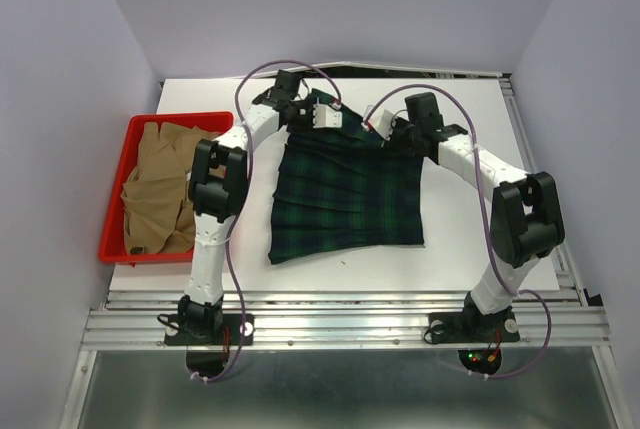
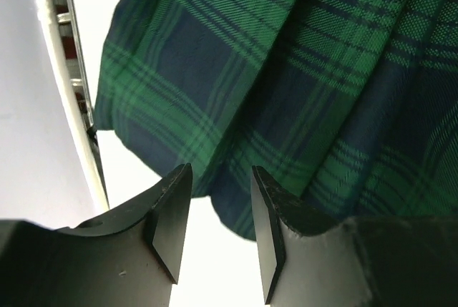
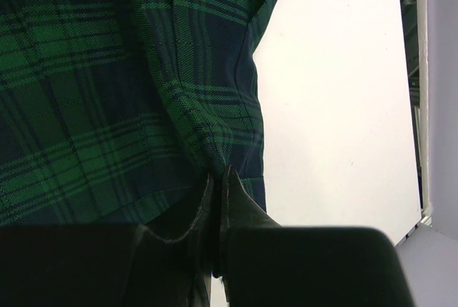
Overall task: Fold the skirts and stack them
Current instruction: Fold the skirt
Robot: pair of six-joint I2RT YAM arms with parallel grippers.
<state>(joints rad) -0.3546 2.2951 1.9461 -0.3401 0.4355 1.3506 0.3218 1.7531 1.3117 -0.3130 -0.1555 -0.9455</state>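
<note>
The right gripper (image 3: 218, 178) pinches the far right corner of the dark green and blue checked cloth skirt (image 1: 345, 199). The left gripper (image 2: 220, 178) has its jaws apart at the far left corner. The skirt's near part lies on the white table (image 1: 470, 129), with bare room on its right and a red plastic bin (image 1: 185, 119) well off to its left.

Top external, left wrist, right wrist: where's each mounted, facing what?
Top external: above, behind the bases, looking down on white table, green-and-navy plaid pleated skirt, red plastic bin; both arms show.
Left wrist: on left arm, facing skirt's edge; open left gripper shows.
Right wrist: on right arm, facing skirt's corner; right gripper pinches it.
Shared: all see the skirt.
</note>
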